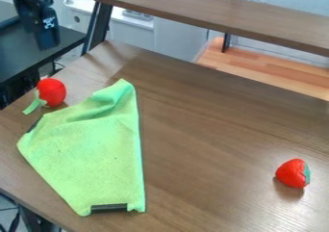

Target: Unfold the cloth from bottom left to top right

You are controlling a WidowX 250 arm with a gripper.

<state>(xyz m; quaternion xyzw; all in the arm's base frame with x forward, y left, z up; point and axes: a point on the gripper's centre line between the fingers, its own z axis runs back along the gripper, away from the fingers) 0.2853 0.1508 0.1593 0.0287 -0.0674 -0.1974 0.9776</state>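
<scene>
Cloth (93,151): it lay on the left part of the desk (212,135), green and partly doubled, with a long, nearly straight right side that I took for a fold line.
Hand (47,38): it hung at the upper left, well apart from the cloth; whether it stood wide or narrow I could not make out.
Upper end: the fabric rose in soft ridges there and narrowed to a rounded peak, while the lower part lay fairly flat.
Bottom edge: a dark strip (109,208) ran along it, near the lower right corner.
Handling: I judged the cloth light, limp and in no danger of breaking; it would give under a pinch, and a low drag might bunch it or shift it whole.
Hold: I favoured the loose upper layer at the bottom left, pinched shallowly, then lifted and laid over toward the top right. I could not tell which layer lay uppermost, so gripping both was my main worry.
Red things: a round one (51,92) sat just beside the cloth's upper left side, where a sweep could knock it; a berry-shaped one (293,173) sat well apart, at the right.
</scene>
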